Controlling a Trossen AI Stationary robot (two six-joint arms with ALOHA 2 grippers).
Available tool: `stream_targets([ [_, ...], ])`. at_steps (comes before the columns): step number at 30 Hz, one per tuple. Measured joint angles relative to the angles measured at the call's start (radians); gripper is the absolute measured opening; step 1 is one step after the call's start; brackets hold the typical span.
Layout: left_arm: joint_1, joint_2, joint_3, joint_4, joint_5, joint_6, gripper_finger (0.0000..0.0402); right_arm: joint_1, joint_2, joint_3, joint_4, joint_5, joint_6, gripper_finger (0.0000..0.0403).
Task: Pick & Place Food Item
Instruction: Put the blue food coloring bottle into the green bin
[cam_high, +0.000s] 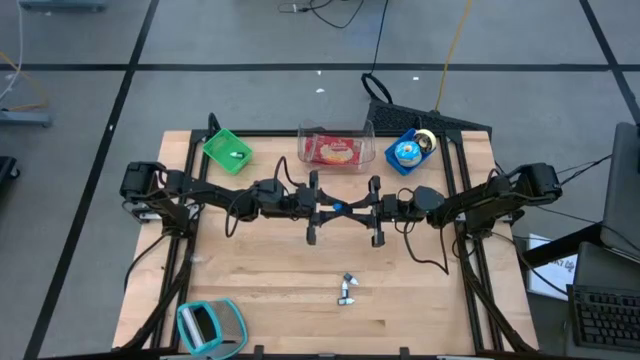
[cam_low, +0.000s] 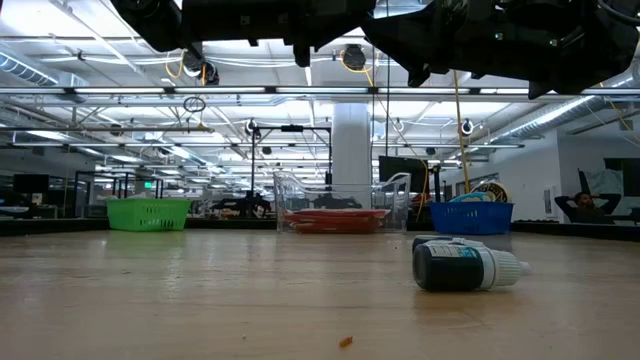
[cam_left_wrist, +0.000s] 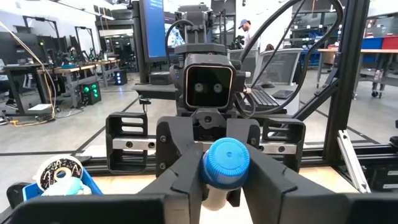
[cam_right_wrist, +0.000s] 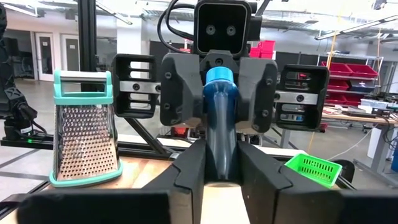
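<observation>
Low view: we see both arms cut off by top edge. The blue-capped item (cam_left_wrist: 225, 163) has its body hidden betw. fingers; label on small bottle (cam_high: 347, 290) too small to read.

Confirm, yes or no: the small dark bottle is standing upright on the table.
No: in the low view the small dark bottle lies on its side on the table.
</observation>
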Motion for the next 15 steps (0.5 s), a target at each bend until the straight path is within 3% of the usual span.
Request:
stream_targets([
  [9,0.0,0.0,0.0,0.0,0.0,-0.002,0.0081,0.0,0.0,0.0,0.0,0.0,0.0,0.0074],
  [15,0.0,-0.009,-0.001,-0.003,-0.001,-0.003,0.0079,0.0,0.0,0.0,-0.018,-0.001,0.027,0.0119],
])
